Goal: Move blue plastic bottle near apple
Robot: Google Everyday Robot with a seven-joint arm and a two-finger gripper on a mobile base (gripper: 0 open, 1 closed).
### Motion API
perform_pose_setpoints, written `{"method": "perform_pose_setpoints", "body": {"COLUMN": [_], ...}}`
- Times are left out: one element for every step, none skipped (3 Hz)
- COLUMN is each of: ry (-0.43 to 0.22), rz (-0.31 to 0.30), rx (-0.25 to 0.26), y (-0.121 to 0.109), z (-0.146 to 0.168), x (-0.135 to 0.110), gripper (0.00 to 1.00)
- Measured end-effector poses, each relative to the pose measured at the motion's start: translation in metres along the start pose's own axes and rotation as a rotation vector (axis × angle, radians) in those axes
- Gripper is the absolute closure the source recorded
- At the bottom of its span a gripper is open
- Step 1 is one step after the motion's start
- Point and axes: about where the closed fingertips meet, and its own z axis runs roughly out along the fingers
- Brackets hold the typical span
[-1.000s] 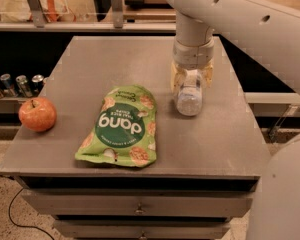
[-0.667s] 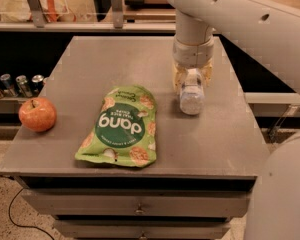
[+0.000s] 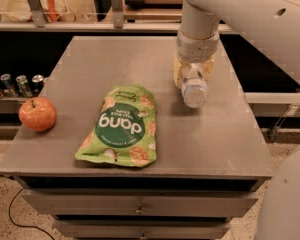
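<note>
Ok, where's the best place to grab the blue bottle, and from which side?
Around its middle, from straight above: the bottle lies on its side, pointing toward the camera, both flanks between the claw's fingers. The claw is already shut on it.

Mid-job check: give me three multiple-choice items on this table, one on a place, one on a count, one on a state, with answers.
1. Where is the round red-orange apple on the grey table?
A) left edge B) centre C) right edge
2. How many objects are at the tabletop, counting any held one?
A) two B) three C) five
3. What is the two-finger gripper at the table's right side doing?
A) shut on the small blue plastic bottle B) open above the apple C) resting on bare table

Answers:
1 A, the apple sits by the left edge.
2 B, there are the apple, the green chip bag and the bottle.
3 A, its fingers flank the bottle, right of the bag.
</note>
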Motion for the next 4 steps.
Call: {"method": "perform_pose_setpoints", "body": {"ry": [-0.07, -0.151, -0.162, -0.211], "rz": [-0.055, -0.156, -0.186, -0.258], "rx": [-0.056, -0.125, -0.124, -0.112], "y": [0.001, 0.005, 0.006, 0.018], "z": [-0.013, -0.032, -0.035, -0.038], "x": [-0.013, -0.034, -0.037, -0.038], "gripper": [1.0, 1.0, 1.0, 1.0]}}
